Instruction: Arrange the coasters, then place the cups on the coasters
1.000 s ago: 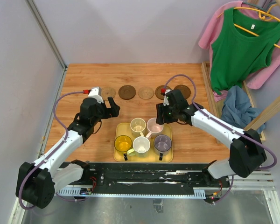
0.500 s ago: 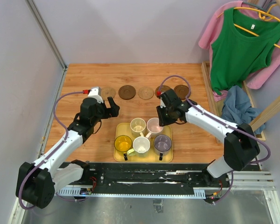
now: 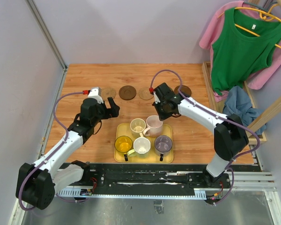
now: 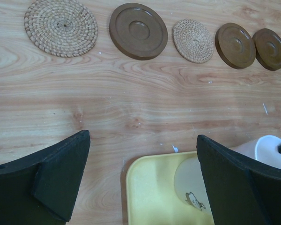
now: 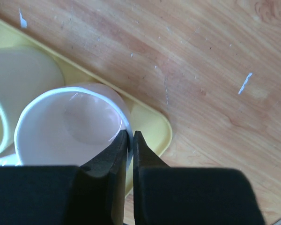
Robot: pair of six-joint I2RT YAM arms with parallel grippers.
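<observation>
Five coasters lie in a row at the back: woven tan [image 4: 61,21], dark brown [image 4: 138,31], woven tan [image 4: 193,40], and two dark brown [image 4: 234,39] [image 4: 269,42]. The yellow tray [image 3: 143,160] holds the cups: cream-green [image 3: 138,125], see-through yellow [image 3: 123,144], cream-white [image 3: 142,146], grey-purple [image 3: 163,143] and pale pink [image 3: 154,125]. My right gripper [image 5: 130,138] is shut on the pink cup's [image 5: 70,126] rim, one finger inside and one outside. My left gripper [image 4: 143,137] hangs open over the tray's far left corner [image 4: 154,192], holding nothing.
In the top view my right arm covers one dark coaster. A wooden rack with a green top [image 3: 243,47], pink garments and a blue cloth [image 3: 239,108] stands at the right edge. Grey walls close the left and back.
The right gripper has shut on the pink cup's rim, and its wrist has swung left and toward the back. The left arm has not moved.
</observation>
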